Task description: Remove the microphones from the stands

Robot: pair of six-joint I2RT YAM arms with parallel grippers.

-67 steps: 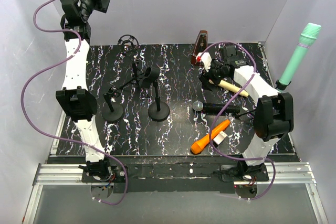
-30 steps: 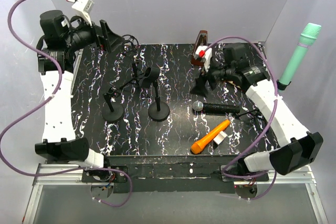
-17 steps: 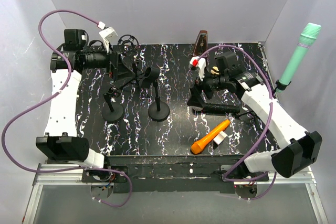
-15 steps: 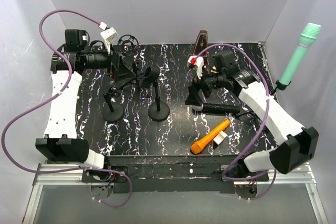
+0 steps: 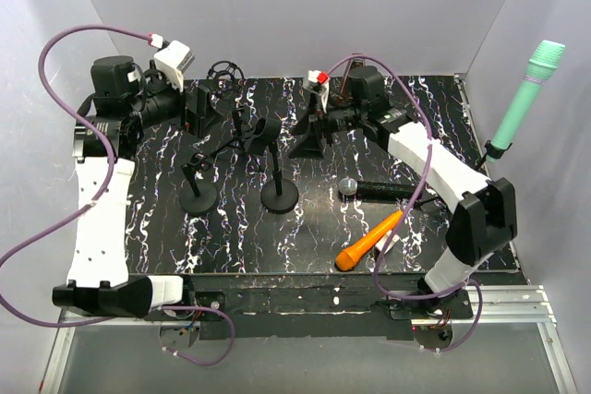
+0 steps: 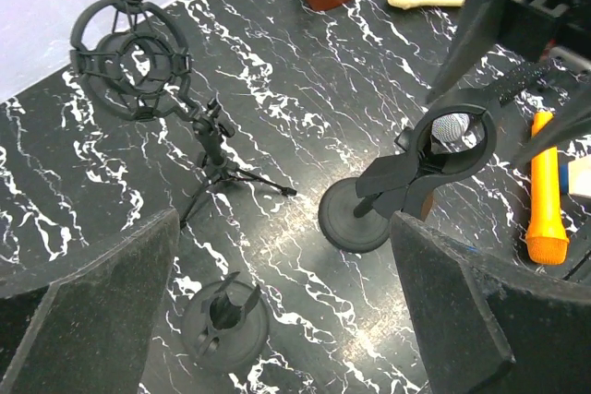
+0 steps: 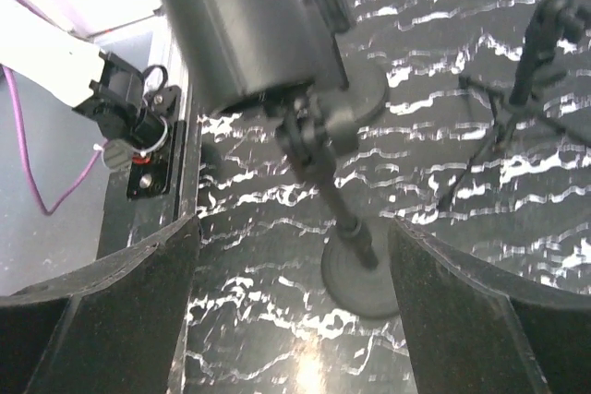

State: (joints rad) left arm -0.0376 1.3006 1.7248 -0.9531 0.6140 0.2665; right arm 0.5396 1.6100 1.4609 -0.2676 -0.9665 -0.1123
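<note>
Black marbled table (image 5: 231,239): overhead, the black microphone (image 5: 388,190) lies flat, right of the round-base stand (image 5: 279,196). Both wrist views catch the stand's clip (image 7: 245,29) close up. Left claw (image 6: 295,320) and right claw (image 7: 295,320) both gape wide, gripping nothing.

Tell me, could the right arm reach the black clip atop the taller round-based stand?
Likely yes: the right gripper faces the black clip, jaws open, with nothing standing between them.

White arms (image 5: 97,209), black joints (image 5: 480,219), purple cables (image 5: 88,29)
</note>
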